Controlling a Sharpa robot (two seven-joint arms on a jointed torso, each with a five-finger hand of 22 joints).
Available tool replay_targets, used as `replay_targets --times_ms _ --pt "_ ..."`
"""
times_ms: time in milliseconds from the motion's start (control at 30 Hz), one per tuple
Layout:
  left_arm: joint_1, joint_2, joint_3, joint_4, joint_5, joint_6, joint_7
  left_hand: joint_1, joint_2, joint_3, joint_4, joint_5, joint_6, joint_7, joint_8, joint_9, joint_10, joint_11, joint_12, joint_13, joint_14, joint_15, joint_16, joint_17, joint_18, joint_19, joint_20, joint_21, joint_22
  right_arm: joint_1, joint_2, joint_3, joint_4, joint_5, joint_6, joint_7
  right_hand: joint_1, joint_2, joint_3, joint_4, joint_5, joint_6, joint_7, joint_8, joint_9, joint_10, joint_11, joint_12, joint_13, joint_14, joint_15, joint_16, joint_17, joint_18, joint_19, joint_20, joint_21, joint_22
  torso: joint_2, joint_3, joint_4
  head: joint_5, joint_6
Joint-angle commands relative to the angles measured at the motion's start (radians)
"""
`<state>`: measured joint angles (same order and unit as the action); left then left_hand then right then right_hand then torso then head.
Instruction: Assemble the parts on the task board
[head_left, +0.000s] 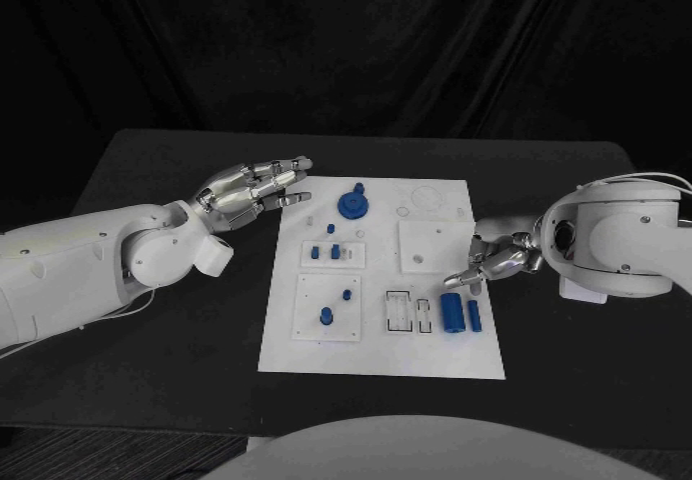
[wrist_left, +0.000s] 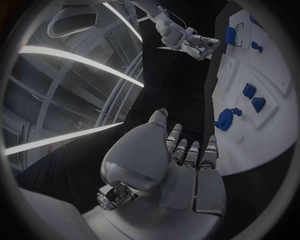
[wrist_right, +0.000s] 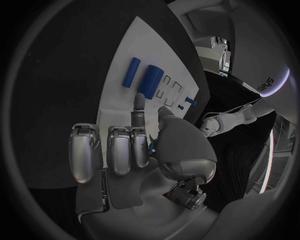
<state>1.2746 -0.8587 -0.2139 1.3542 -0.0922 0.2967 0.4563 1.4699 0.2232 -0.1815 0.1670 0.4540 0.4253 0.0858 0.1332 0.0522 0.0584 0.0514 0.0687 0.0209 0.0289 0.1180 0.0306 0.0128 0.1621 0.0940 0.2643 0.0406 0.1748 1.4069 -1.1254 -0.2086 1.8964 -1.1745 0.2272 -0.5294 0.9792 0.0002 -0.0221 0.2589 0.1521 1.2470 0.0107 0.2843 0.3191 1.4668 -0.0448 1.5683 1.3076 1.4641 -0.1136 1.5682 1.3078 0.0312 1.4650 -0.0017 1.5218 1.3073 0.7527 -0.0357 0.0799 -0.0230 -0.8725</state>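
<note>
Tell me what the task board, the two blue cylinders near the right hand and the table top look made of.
Task board: likely matte white plastic, flat with crisp recesses.
Blue cylinders: probably smooth plastic, uniform colour with a slight sheen.
Table top: black and dull; material unclear, perhaps cloth or a mat.
Right hand: silver, shiny, metallic-looking.

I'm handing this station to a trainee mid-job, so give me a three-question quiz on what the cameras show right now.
1. True or false: the left hand holds a blue part.
2. Which hand is over the task board's edge near the two blue cylinders? A) left B) right
3. Fill in: the blue gear sits at the board's ____ end from the robot.

Key: 1 false; 2 B; 3 far.
</note>
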Motion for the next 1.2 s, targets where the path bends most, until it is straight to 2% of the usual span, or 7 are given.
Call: replay_targets --times_ms 33,367,600,700,1000,1133,1200 --pt "-0.003 0.001 0.001 0.000 0.000 0.013 0.012 0.000 0.007 -0.001 0.005 0.003 0.006 -0.001 0.006 0.001 0.001 0.004 0.003 0.001 0.004 0.006 0.006 0.001 0.019 0.004 -0.001 0.006 0.000 -0.007 -0.002 0.000 0.012 0.022 -0.002 -0.030 0.013 0.000 -0.002 -0.006 -0.013 -0.002 0.001 -0.005 0.002 0.104 -0.006 0.002 0.263 0.107 -0.007 0.003 0.263 -0.019 0.086 -0.005 0.002 0.248 0.000 0.0000 0.0003 -0.006 0.000" --pt "-0.006 0.005 0.001 -0.002 0.000 0.016 0.012 0.000 0.008 0.000 0.005 0.004 0.005 0.000 0.005 0.001 0.001 0.005 0.003 0.001 0.004 0.006 0.006 0.001 0.019 0.004 -0.001 0.005 0.000 -0.035 -0.005 0.000 0.021 0.023 0.014 -0.057 0.016 0.001 -0.007 -0.007 -0.033 -0.008 0.003 -0.014 0.006 0.104 -0.005 0.002 0.263 0.107 -0.005 0.003 0.263 -0.021 0.087 -0.004 0.006 0.250 0.001 0.0020 0.0011 -0.007 0.000" --pt "-0.008 0.005 0.001 -0.003 0.000 0.017 0.011 0.000 0.008 0.000 0.005 0.004 0.005 0.000 0.005 0.001 0.001 0.005 0.003 0.001 0.004 0.006 0.006 0.001 0.019 0.004 -0.001 0.005 0.000 -0.054 0.005 0.000 0.014 0.018 0.013 -0.062 0.019 0.001 -0.009 -0.008 -0.040 -0.013 0.004 -0.018 0.008 0.104 -0.004 0.002 0.263 0.107 -0.004 0.003 0.263 -0.019 0.085 -0.004 0.001 0.248 0.001 -0.0007 0.0010 -0.005 0.000" --pt "-0.008 0.005 0.001 -0.003 0.000 0.018 0.011 0.000 0.008 0.000 0.005 0.004 0.005 0.000 0.005 0.001 0.001 0.005 0.003 0.001 0.004 0.006 0.006 0.001 0.019 0.004 -0.001 0.005 0.000 -0.062 0.012 0.000 0.009 0.014 0.013 -0.061 0.021 0.001 -0.009 -0.010 -0.042 -0.014 0.005 -0.019 0.009 0.104 -0.004 0.002 0.263 0.107 -0.004 0.003 0.263 -0.019 0.085 -0.003 0.002 0.248 0.001 0.0002 0.0007 -0.005 0.000" --pt "-0.009 0.005 0.001 -0.003 0.000 0.021 0.010 0.001 0.010 0.001 0.006 0.004 0.004 0.001 0.005 0.000 0.000 0.006 0.002 0.001 0.003 0.006 0.006 0.001 0.019 0.004 -0.001 0.005 -0.002 -0.086 0.041 0.000 -0.004 0.010 -0.034 -0.036 0.029 0.007 -0.007 -0.014 -0.042 -0.010 0.004 -0.018 0.014 0.104 -0.004 0.002 0.263 0.107 -0.004 0.003 0.263 -0.018 0.083 -0.003 -0.002 0.247 0.001 0.0013 0.0013 -0.007 0.000" --pt "-0.009 0.006 0.001 -0.003 0.000 0.021 0.010 0.001 0.010 0.001 0.006 0.004 0.004 0.001 0.005 0.000 0.000 0.006 0.002 0.001 0.003 0.006 0.006 0.001 0.019 0.004 -0.001 0.005 -0.002 -0.094 0.053 0.000 -0.011 0.009 -0.049 -0.034 0.043 0.009 -0.006 -0.025 -0.038 -0.016 0.004 -0.023 0.021 0.104 -0.004 0.002 0.263 0.107 -0.004 0.003 0.263 -0.017 0.080 -0.002 -0.007 0.245 0.001 0.0013 0.0019 -0.005 0.000" --pt "-0.009 0.007 0.001 -0.003 0.000 0.022 0.009 0.001 0.010 0.001 0.006 0.004 0.004 0.001 0.005 0.000 0.000 0.006 0.002 0.001 0.003 0.006 0.006 0.001 0.019 0.004 -0.001 0.005 -0.002 -0.096 0.058 0.000 -0.014 0.007 -0.050 -0.036 0.065 0.009 -0.005 -0.041 -0.028 -0.028 0.007 -0.030 0.029 0.104 -0.002 0.002 0.263 0.107 -0.002 0.003 0.263 -0.016 0.079 -0.001 -0.008 0.244 0.001 0.0011 0.0018 -0.003 0.000"
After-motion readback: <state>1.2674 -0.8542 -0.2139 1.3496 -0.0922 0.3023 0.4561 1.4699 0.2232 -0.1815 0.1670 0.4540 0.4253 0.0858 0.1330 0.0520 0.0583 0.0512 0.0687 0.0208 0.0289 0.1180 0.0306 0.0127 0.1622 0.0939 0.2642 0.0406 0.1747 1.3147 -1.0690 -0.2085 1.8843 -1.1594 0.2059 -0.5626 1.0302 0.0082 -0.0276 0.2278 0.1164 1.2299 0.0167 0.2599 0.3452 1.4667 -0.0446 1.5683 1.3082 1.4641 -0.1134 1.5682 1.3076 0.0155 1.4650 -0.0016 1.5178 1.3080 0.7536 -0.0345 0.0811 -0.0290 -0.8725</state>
